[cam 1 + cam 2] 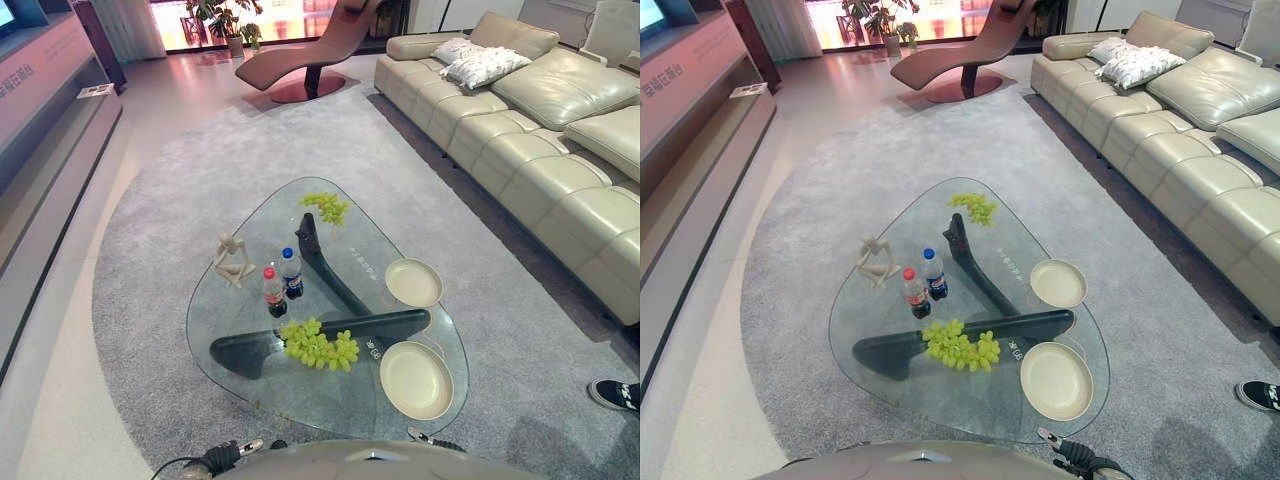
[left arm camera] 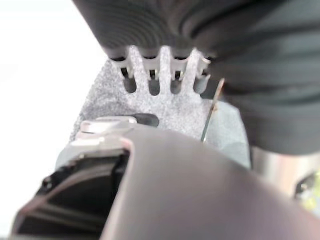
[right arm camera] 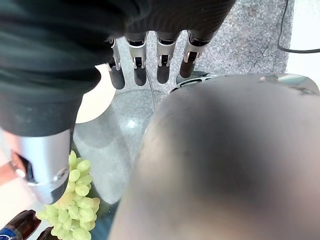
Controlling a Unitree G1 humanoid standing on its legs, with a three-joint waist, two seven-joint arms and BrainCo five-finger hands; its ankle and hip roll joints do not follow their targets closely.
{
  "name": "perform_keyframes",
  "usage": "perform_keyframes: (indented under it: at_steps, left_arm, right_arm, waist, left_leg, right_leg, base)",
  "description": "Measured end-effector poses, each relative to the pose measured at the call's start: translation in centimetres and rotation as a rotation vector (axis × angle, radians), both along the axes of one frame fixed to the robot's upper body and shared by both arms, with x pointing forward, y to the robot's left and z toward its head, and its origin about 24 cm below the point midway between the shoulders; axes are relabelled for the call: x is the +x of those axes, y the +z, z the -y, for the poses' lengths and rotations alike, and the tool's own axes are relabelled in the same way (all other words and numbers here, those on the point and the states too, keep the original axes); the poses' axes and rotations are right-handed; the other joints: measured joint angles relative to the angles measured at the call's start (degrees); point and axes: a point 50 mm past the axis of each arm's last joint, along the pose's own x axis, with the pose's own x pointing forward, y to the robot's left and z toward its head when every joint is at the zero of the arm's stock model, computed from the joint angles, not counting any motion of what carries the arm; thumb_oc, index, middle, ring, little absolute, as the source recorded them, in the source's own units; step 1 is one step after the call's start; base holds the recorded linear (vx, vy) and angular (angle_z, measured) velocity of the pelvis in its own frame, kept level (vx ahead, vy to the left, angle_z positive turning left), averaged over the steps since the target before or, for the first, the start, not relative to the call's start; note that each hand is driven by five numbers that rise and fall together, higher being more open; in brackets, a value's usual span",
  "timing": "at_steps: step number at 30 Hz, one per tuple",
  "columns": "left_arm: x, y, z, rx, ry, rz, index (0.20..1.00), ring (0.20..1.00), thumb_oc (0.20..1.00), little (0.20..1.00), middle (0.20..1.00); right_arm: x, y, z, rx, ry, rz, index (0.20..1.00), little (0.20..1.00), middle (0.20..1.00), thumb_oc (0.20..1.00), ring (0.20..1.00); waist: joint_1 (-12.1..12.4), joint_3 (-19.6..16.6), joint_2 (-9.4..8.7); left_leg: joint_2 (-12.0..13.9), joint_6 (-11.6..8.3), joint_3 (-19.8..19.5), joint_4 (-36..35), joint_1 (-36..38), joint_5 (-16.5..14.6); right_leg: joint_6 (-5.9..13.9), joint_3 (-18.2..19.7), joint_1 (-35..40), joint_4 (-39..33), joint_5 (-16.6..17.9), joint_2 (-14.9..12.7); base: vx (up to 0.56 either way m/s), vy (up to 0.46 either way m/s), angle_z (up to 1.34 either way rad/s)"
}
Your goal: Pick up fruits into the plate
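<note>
Near bunch of green grapes [image 1: 321, 346] lies on the clear glass coffee table [image 1: 250, 390], just left of the near round cream plate [image 1: 416, 380]. Second grape bunch [image 1: 326, 206] and far cream plate [image 1: 413, 282] beyond; two small bottles [image 1: 282, 283] and pale figurine [image 1: 232, 262] farther left. Right hand [image 3: 150, 62]: fingers straight, empty. Left hand [image 2: 160, 70]: fingers straight, empty.

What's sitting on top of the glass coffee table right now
On the glass table: two grape bunches, two empty plates, two bottles, a small figurine. The dark base shows through the glass.
</note>
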Motion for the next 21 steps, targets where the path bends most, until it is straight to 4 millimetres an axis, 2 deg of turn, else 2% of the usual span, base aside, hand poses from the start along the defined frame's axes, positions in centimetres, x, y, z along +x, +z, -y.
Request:
perform_keyframes:
  at_steps: [21]
  left_arm:
    - [0.79, 0.10, 0.18, -0.014, -0.028, 0.023, 1.000, 1.000, 1.000, 1.000, 1.000]
  right_arm:
    - [0.38, 0.08, 0.17, -0.001, 0.005, 0.002, 1.000, 1.000, 1.000, 1.000, 1.000]
  waist:
    - [0.02, 1.26, 0.37]
  left_leg:
    - [0.08, 0.05, 0.31, 0.02, -0.81, 0.07]
  right_leg:
    - [0.23, 0.44, -1.06, 0.18, -0.14, 0.05]
  base:
    - [0.00, -0.002, -0.01]
